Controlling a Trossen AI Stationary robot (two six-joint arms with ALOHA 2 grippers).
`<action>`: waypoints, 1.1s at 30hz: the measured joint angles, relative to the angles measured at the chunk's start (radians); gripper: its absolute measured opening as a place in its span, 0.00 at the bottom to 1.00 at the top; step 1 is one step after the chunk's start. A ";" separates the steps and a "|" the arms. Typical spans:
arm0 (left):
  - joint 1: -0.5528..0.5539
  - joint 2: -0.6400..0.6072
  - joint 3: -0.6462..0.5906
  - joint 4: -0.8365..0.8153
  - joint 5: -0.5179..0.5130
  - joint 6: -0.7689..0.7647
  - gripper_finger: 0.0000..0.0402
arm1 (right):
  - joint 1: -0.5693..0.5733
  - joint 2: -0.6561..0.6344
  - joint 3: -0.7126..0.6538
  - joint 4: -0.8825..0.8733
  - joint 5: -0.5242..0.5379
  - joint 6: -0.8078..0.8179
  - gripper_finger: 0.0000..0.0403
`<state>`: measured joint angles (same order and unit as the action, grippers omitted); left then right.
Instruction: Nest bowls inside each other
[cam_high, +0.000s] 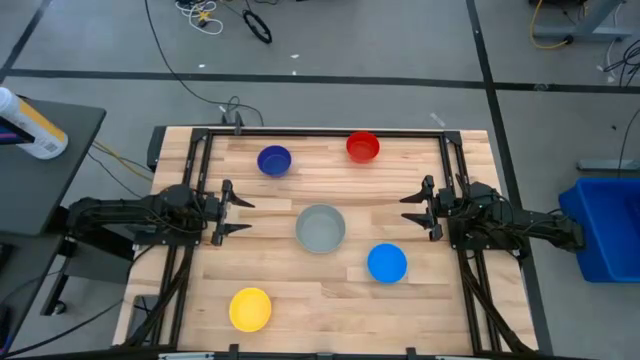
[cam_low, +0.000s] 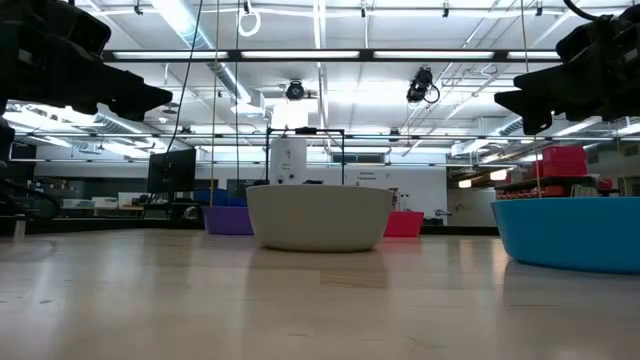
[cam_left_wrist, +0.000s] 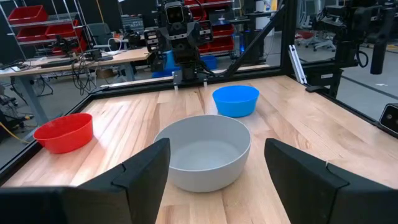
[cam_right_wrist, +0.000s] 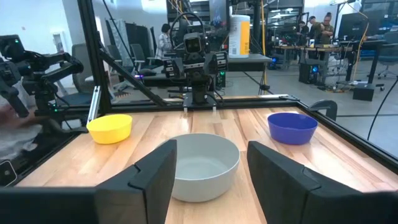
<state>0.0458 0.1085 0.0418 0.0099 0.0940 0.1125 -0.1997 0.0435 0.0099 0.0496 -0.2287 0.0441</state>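
Five bowls stand upright on their bases, apart, on the wooden table (cam_high: 300, 285): grey (cam_high: 320, 228) in the middle, dark blue (cam_high: 274, 160) and red (cam_high: 362, 147) at the far side, light blue (cam_high: 387, 263) near right, yellow (cam_high: 250, 308) near left. My left gripper (cam_high: 236, 212) is open, level, left of the grey bowl (cam_left_wrist: 208, 151). My right gripper (cam_high: 417, 208) is open, level, right of the grey bowl (cam_right_wrist: 200, 165). Neither touches a bowl.
A black frame (cam_high: 320, 133) runs along the table's far edge and sides. Bare wood lies between the bowls. Off the table stand a blue bin (cam_high: 605, 225) at right and a dark side table with a bottle (cam_high: 30, 125) at left.
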 joint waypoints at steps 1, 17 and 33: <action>0.000 0.000 0.000 0.000 0.000 0.000 0.67 | 0.000 0.000 0.000 0.000 0.000 0.000 0.50; 0.000 0.000 0.000 0.006 0.000 0.000 0.67 | 0.000 0.000 0.000 0.000 0.000 0.000 0.55; 0.000 0.000 0.000 0.106 -0.114 -0.055 0.67 | 0.000 0.000 0.000 0.011 -0.019 0.059 0.61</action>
<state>0.0456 0.1085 0.0418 0.1160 -0.0196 0.0572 -0.1997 0.0433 0.0097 0.0603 -0.2481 0.1029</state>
